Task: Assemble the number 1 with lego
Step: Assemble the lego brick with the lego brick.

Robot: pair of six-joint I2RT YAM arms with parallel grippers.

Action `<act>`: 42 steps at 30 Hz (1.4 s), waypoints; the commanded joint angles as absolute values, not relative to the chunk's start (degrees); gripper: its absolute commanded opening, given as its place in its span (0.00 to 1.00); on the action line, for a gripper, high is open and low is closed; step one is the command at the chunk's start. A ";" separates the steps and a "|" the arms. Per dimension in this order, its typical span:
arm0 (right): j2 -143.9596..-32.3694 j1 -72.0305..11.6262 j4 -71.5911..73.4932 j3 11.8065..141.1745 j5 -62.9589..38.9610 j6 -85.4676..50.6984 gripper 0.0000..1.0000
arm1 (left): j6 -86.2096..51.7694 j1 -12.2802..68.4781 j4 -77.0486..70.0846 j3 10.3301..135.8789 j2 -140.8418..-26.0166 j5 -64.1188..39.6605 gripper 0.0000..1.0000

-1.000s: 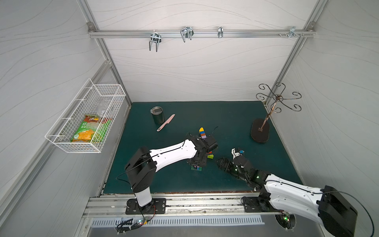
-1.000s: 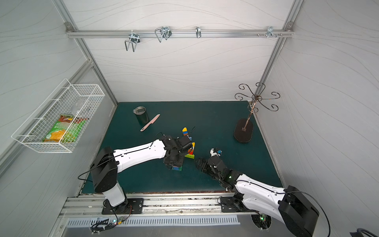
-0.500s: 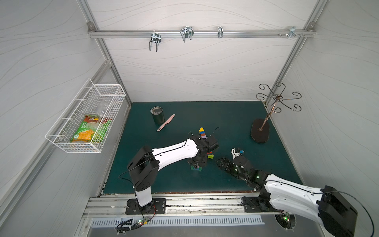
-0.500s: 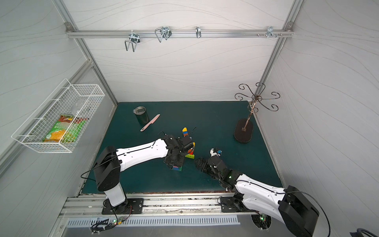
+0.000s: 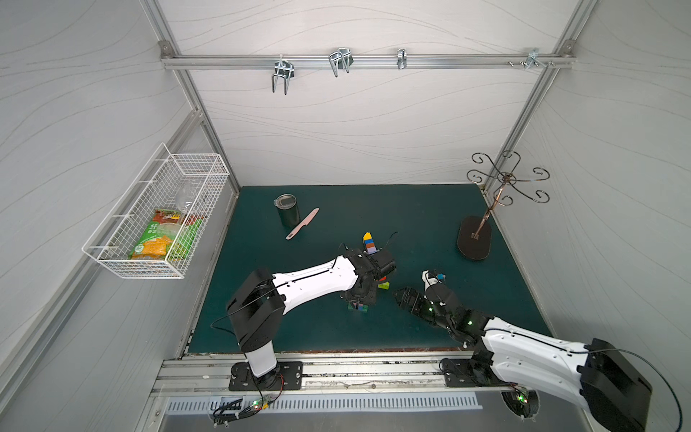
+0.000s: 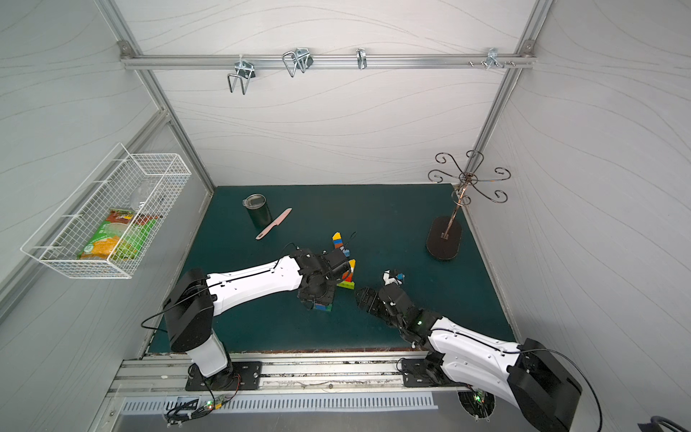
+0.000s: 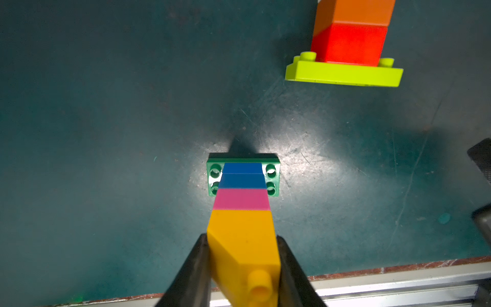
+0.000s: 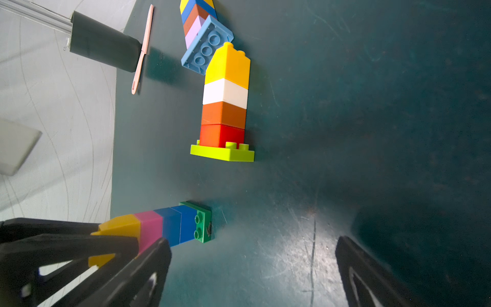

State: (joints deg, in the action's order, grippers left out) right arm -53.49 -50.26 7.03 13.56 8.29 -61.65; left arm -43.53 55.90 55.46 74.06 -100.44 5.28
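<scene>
We see the left gripper (image 7: pixel 242 239) clenched on the yellow brick (image 7: pixel 243 226) that tops the green-based stack (image 7: pixel 242 194): a green plate, two blue bricks, a pink one, then the yellow, with one black finger pressed to each side of it. This stack is toward the near middle of the table (image 5: pixel 411 209), its green plate down at the surface. Whether it rests there or hangs just above, we cannot tell. The right gripper (image 8: pixel 252 240) is released, its jaws spread wide with nothing between them, low over the table near that stack on its right. A little farther back is the lime-based stack (image 8: pixel 224 106), with red, orange, white and yellow bricks on a lime plate, apart from the held one. Behind it again is the light-blue-based stack (image 8: pixel 198 26), with lilac, orange, blue and yellow bricks, its long light blue plate close to the yellow end of the lime-based stack. We cannot tell whether these two stand or lie. Toward the far left of the table a dark cup (image 5: pixel 288 213) stands with a pink knife (image 5: pixel 303 223) just beside it. A hook stand (image 5: pixel 474 243) is at the far right, and a wire basket (image 5: pixel 198 172) holding a snack packet (image 5: pixel 164 239) hangs on the left wall.
</scene>
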 commanded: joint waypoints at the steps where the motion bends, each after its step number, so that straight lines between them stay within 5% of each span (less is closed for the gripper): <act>1: -53.42 -50.01 7.78 13.54 8.04 -60.92 0.99 | -43.30 56.17 48.93 69.39 -106.90 2.44 0.05; 9: -52.48 -50.01 9.31 13.19 6.94 -58.56 0.99 | -43.53 56.17 52.41 71.19 -104.04 5.05 0.19; 16: -49.68 -50.01 10.39 11.99 6.18 -56.76 0.99 | -44.39 56.34 55.14 74.51 -101.46 6.67 0.49; 26: -40.29 -52.99 17.12 6.44 11.46 -51.05 0.99 | -44.80 56.92 59.27 80.80 -97.57 8.06 0.79; 27: -39.49 -53.44 17.63 6.33 12.04 -49.25 0.99 | -44.97 56.92 59.60 81.19 -96.95 8.10 0.83; 28: -38.83 -54.01 18.28 6.20 12.45 -46.92 0.99 | -45.10 56.87 59.96 81.47 -95.98 8.15 0.98; 42: -51.43 -56.27 31.58 10.89 -6.02 -20.67 0.94 | -50.49 56.52 59.92 72.06 -66.48 16.23 1.00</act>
State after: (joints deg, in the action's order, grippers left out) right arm -48.90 -55.86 26.70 8.40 -0.89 -27.57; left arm -48.99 56.69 60.38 75.29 -71.61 12.45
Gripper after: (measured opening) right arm 0.941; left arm 0.998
